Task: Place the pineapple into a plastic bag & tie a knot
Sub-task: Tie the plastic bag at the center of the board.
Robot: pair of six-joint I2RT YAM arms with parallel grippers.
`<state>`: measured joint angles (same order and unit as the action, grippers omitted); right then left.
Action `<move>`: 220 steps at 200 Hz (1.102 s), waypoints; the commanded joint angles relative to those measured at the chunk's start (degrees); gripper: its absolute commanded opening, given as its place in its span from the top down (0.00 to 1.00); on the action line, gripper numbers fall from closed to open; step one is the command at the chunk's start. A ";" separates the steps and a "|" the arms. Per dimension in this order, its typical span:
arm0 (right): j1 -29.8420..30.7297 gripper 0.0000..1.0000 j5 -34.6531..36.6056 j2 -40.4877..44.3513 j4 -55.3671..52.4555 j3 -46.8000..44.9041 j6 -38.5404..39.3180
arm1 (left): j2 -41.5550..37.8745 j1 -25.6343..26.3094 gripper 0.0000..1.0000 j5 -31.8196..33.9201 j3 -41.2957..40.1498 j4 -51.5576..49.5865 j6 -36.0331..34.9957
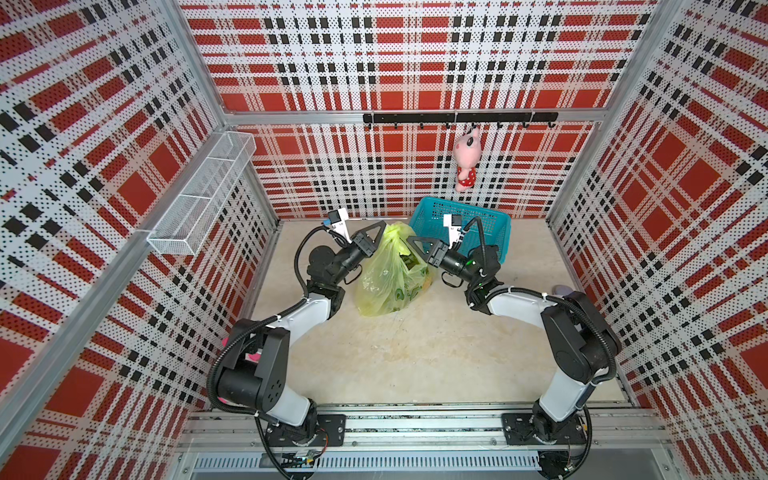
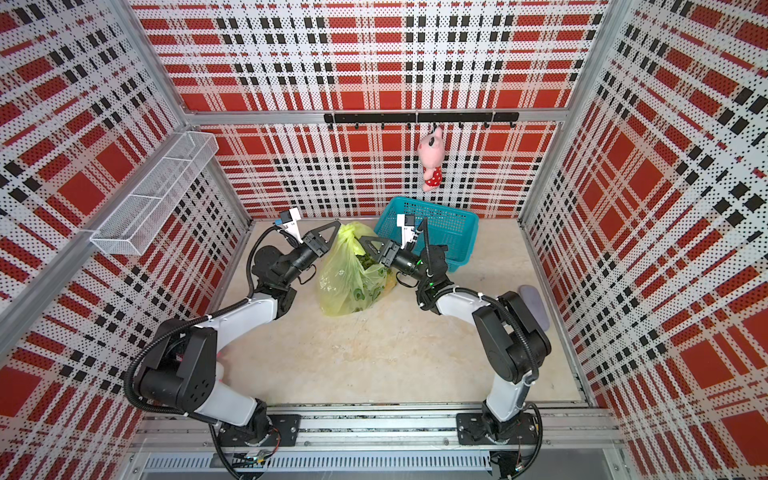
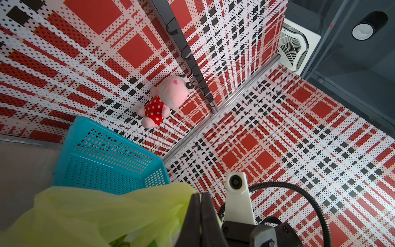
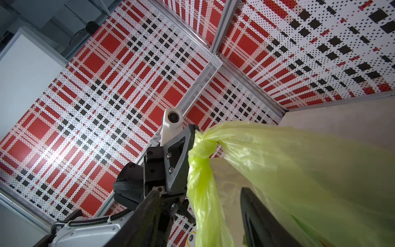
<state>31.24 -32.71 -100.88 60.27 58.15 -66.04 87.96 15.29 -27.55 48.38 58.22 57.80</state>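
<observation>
Plastic bag on beige tabletop; left gripper pinches it, right gripper parted.

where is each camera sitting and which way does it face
Both top views: high at the front, looking down on both arms, the translucent yellow-green plastic bag and teal mesh basket.
Left wrist: behind the left gripper, shut on the bag, facing up at the pink plush toy.
Right wrist: behind the open right gripper, facing the knot and left gripper.
Shared: all show the bag.
</observation>
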 commanded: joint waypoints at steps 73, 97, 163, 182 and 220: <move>1.15 0.79 -2.34 0.49 -2.35 0.52 0.46 | -1.48 -0.62 1.00 -0.98 1.81 1.04 -1.09; 0.45 1.00 -0.56 3.30 -5.47 -0.84 2.96 | -1.96 -0.65 1.00 -1.29 1.75 0.63 -1.35; -2.19 1.00 0.89 9.74 -12.73 -3.69 7.26 | -4.03 -5.04 1.00 -1.23 2.74 -7.83 -7.67; -3.36 1.00 1.02 11.32 -14.71 -4.46 7.96 | -5.61 -6.11 1.00 -0.53 3.73 -12.15 -10.80; -4.27 1.00 3.62 14.66 -21.93 -4.06 12.22 | -8.77 -7.84 1.00 1.64 5.41 -20.94 -17.46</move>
<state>28.69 -32.47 -90.61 43.13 54.00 -57.76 82.65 10.76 -31.66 50.81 42.15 46.89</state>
